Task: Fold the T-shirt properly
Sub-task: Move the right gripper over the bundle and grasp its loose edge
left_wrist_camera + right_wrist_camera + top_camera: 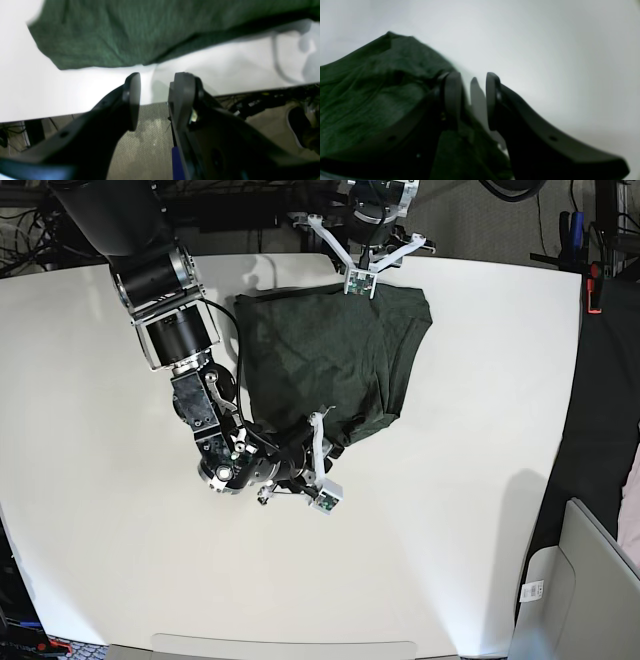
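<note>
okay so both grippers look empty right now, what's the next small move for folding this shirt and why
Probably slide the right gripper sideways until the near edge of the T-shirt sits between its open jaws, then close. The shirt lies partly folded on the white table, and that edge is right beside one fingertip. The left gripper hangs open past the far edge, holding nothing.

Shirt beside right claw: soft heathered knit, matt. Claws: matt black plastic. Table: smooth white.

A white table stands on grey carpet, with cables tangled behind it.
</note>
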Available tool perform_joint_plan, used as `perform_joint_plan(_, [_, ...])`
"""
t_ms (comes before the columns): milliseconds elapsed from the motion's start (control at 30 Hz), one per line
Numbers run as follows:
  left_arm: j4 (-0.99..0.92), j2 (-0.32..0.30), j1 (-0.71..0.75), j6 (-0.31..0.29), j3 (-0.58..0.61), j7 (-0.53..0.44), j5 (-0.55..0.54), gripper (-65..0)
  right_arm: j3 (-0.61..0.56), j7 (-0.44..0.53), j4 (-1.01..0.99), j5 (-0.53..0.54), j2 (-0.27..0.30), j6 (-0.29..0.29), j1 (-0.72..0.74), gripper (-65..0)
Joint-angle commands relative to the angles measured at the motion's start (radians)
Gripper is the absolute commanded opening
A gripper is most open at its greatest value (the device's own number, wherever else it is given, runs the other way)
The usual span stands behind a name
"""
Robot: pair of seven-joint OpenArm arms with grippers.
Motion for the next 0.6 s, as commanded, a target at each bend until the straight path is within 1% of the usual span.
perform_joint_plan(0, [0.015,0.01,-0.015,-0.003,0.011,-0.022,0.025,-44.7,0.004,0.018,0.009,0.012,0.009,0.004,0.019,-47.4])
perform_joint_plan(33, [0.015,0.01,-0.028,-0.003,0.011,-0.022,0.025,-44.7,0.004,0.016,0.009,0.012,0.012,0.004,0.01,-47.4])
perform_joint_plan(167, [-0.006,0.01,-0.075,-0.002,0.01,-0.022,0.025,-44.7,0.004,-0.044,0.009,0.012,0.016,0.004,-0.002,-47.4])
perform_joint_plan(300, [-0.051,0.01,-0.124,-0.002,0.01,-0.031,0.022,-44.7,0.01,-0.048,0.016,0.012,0.02,0.004,-0.018,-47.4])
perform_joint_plan(367, [-0.075,0.01,-0.15,-0.002,0.01,-0.032,0.02,-44.7,0.007,-0.053,0.017,0.013,0.041,0.004,-0.022,-47.4])
perform_joint_plan(500, [-0.11,0.01,-0.198,-0.002,0.01,-0.034,0.02,-44.7,0.012,-0.139,0.02,0.013,0.049,0.004,-0.035,-47.4])
perform_joint_plan(567, [-0.143,0.009,-0.224,-0.002,0.01,-0.034,0.022,-44.7,0.012,-0.162,0.066,0.016,0.07,0.004,-0.051,-47.4])
